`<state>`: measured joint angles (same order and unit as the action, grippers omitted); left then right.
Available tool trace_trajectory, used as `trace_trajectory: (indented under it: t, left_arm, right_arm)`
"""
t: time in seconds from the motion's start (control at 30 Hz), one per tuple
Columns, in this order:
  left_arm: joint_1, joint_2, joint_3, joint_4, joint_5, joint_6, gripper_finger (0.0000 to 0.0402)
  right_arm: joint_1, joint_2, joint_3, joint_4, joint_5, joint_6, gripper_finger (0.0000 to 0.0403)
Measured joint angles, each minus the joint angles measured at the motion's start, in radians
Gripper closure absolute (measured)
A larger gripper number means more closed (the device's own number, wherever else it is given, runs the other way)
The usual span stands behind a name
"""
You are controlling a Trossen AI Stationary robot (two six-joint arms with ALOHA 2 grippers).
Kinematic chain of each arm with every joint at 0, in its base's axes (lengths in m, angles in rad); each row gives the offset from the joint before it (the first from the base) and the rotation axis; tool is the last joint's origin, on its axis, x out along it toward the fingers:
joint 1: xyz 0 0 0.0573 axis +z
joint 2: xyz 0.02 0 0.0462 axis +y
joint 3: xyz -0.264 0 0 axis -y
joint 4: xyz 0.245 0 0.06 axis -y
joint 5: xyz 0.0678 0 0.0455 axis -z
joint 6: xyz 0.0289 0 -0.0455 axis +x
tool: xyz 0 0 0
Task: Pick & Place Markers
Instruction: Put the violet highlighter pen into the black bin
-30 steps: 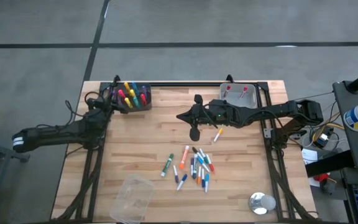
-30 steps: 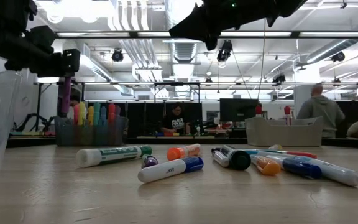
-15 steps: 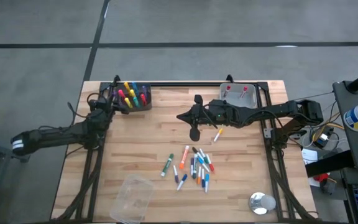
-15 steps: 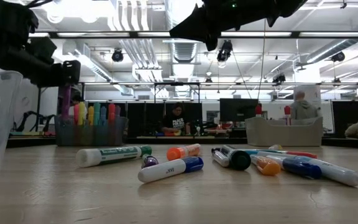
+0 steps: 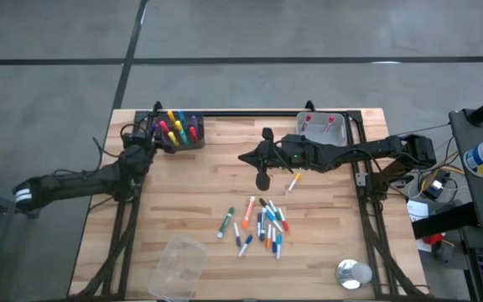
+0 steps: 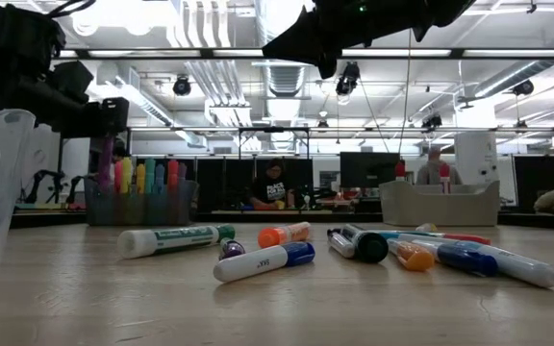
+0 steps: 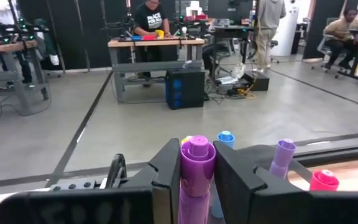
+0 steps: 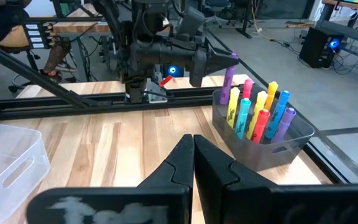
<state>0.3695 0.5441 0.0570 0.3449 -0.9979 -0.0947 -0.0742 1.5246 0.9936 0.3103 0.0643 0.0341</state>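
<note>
A: Largest first?
B: Wooden desk [image 5: 183,184], bare through its middle, giving room to move.
A: Arms?
B: Left claw [image 7: 197,163] clamped on a purple marker [image 7: 197,152], poised over the bin [image 5: 179,130] at the far left corner, likely for dropping in. Right claw [image 8: 193,149] pressed shut, empty, mid-desk.
A: Remaining markers [image 5: 261,225]?
B: Scattered toward the near edge.

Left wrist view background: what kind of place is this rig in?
Most likely an open robotics lab or workshop. The left wrist view shows a polished concrete floor, a workbench with a person at it, and other people farther back.
</note>
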Motion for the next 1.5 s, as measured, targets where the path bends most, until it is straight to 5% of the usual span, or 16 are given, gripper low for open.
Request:
trace_trajectory:
  t: [1.1,1.5]
  left_arm:
    - [0.075,0.023,-0.048,0.119,0.016,-0.092,0.0325]
    - [0.146,0.063,-0.049,0.128,0.100,-0.168,0.0325]
  right_arm:
    - [0.000,0.000,-0.008,0.002,0.001,0.000,0.0394]
    - [0.000,0.000,-0.008,0.001,0.015,0.000,0.0394]
